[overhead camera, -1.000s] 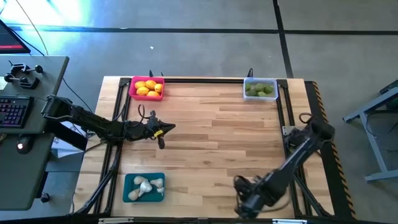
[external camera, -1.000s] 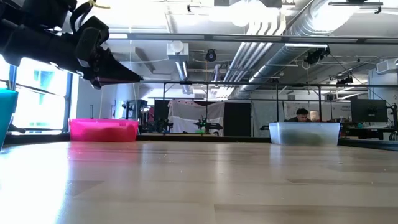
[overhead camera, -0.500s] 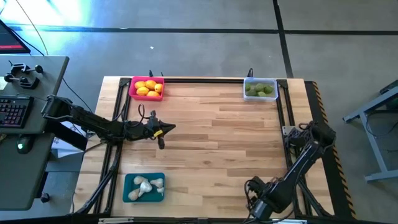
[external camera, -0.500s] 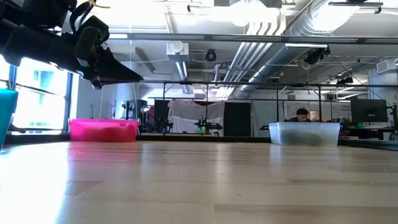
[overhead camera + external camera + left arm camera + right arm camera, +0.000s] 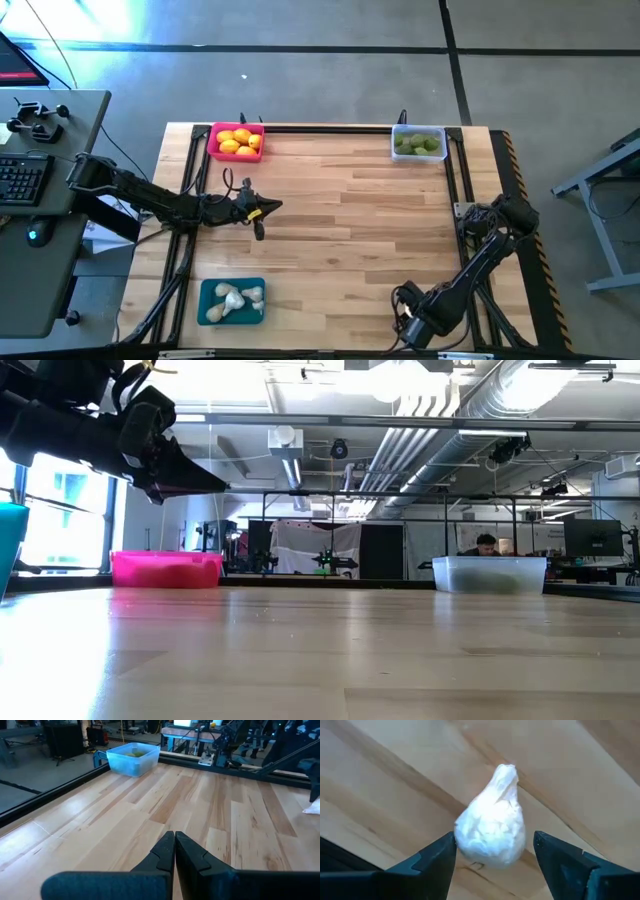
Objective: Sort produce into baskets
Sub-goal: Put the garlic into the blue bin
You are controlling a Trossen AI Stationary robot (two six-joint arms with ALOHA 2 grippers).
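White garlic bulb (image 5: 492,822), knobbly, pear-shaped, lying on the wooden table (image 5: 340,220) near its front edge on the right side; long axis running from fat base to narrow tip, tip pointing away from the right hand (image 5: 495,860). Right hand fingers (image 5: 440,857) apart, one each side of the bulb, not touching. Left hand (image 5: 174,851) pressed together, empty, above the table's left side.

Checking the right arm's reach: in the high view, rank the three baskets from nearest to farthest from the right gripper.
From the right gripper, at the table's near right edge:
1. Teal basket, near left corner.
2. Clear basket, far right corner.
3. Pink basket, far left corner.
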